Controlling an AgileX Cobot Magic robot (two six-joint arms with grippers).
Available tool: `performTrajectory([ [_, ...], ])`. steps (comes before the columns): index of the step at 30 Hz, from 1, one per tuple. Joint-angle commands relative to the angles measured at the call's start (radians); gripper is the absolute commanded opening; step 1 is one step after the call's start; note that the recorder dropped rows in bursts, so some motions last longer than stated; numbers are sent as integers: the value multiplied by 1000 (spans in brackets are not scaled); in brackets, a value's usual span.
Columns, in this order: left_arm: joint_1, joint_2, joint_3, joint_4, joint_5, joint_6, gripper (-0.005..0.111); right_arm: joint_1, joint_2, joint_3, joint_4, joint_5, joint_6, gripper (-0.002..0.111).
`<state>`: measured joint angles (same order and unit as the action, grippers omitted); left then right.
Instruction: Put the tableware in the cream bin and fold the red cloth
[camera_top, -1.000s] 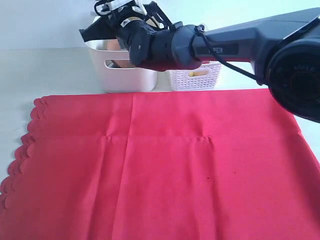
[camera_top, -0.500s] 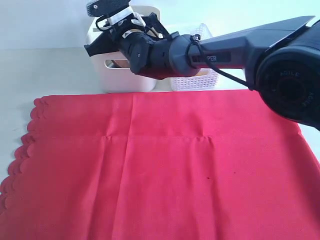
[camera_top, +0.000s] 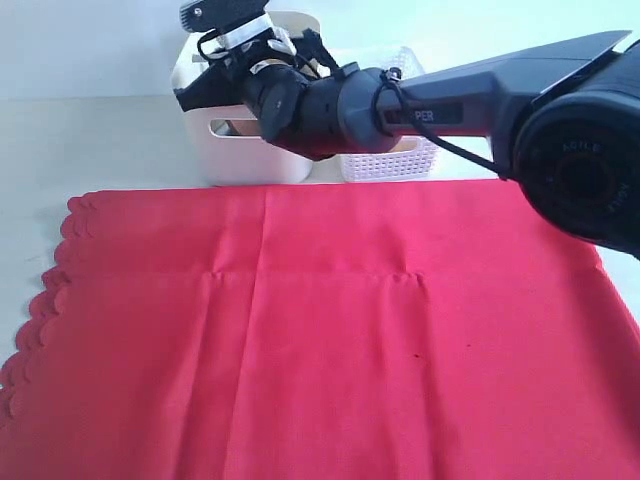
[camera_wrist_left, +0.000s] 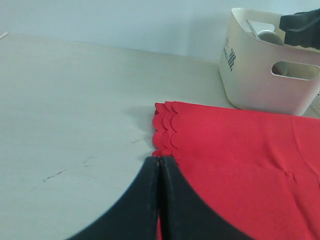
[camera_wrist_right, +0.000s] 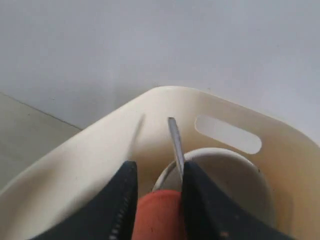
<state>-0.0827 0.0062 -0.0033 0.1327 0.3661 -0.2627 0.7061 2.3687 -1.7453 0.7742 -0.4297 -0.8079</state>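
Observation:
The red cloth (camera_top: 330, 330) lies spread flat, its scalloped edge at the left. Behind it stands the cream bin (camera_top: 250, 160). My right gripper (camera_top: 205, 92) hangs over the bin's mouth, part open at the knife's reddish handle (camera_wrist_right: 160, 215). The steel blade (camera_wrist_right: 175, 142) points away over the white bowl (camera_wrist_right: 235, 175) lying inside the bin (camera_wrist_right: 100, 145). A steel cup (camera_wrist_left: 270, 36) shows in the bin (camera_wrist_left: 260, 85). My left gripper (camera_wrist_left: 159, 160) is shut, above the scalloped edge of the cloth (camera_wrist_left: 240, 150); it does not show in the exterior view.
A smaller white lattice basket (camera_top: 395, 160) stands right of the cream bin, with something yellowish inside. The right arm (camera_top: 480, 95) stretches across the back of the scene above the cloth. Bare pale tabletop (camera_wrist_left: 75, 110) lies left of the cloth.
The right arm has shifted slightly, settling over the cream bin's opening; most of that came in the first half second. The cloth has not moved.

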Motion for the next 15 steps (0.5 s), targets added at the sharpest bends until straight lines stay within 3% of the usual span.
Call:
performTrajectory([
  [1,2,-6,3,-7,-5,3,0,-4,-57,-7,63,46,-29,32],
  [15,2,-6,3,-7,-5,3,0,-4,-222,-7,59,508,-63,32],
])
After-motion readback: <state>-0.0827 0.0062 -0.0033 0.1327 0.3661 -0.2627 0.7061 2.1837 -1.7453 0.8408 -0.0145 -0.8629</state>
